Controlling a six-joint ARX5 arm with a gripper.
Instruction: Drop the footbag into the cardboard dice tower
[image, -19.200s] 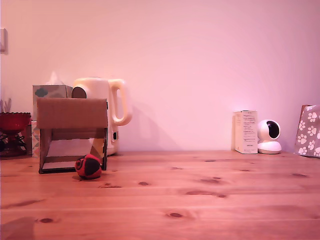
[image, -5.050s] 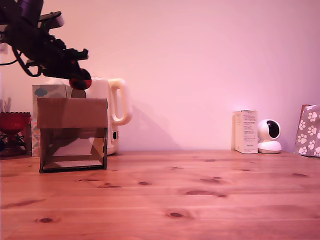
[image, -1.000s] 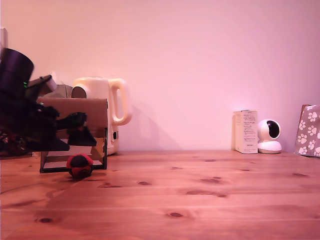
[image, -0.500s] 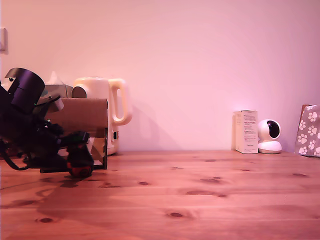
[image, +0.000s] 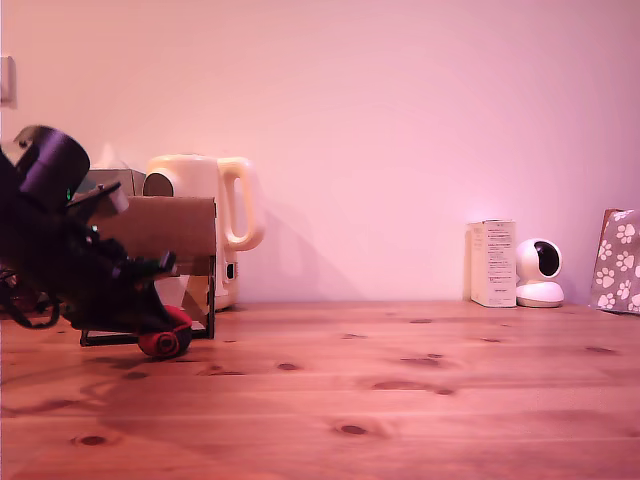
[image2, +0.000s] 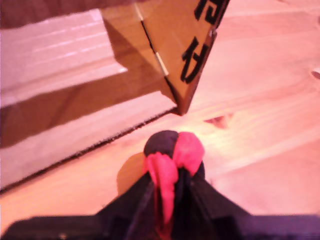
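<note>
In the wrist view the claw is pinched on the footbag, its two dark fingers squeezing the red and black panels so that the soft ball bulges out between them. The footbag sits low, at or just above the wooden tabletop; whether it touches the wood cannot be told. Just beyond it lies the front bottom edge of the cardboard dice tower, with the pale slanted ramp showing inside the opening and black printed marks on a brown side wall.

In the exterior view the dark arm reaches down from the exterior view's left, and the claw holds the footbag in front of the tower's lower front corner, on the exterior view's right side of the opening. Behind the tower stand a cream kettle and a tissue box. Well apart, toward the exterior view's right, against the wall, are a white carton, a small white camera and a paw-print bag
</note>
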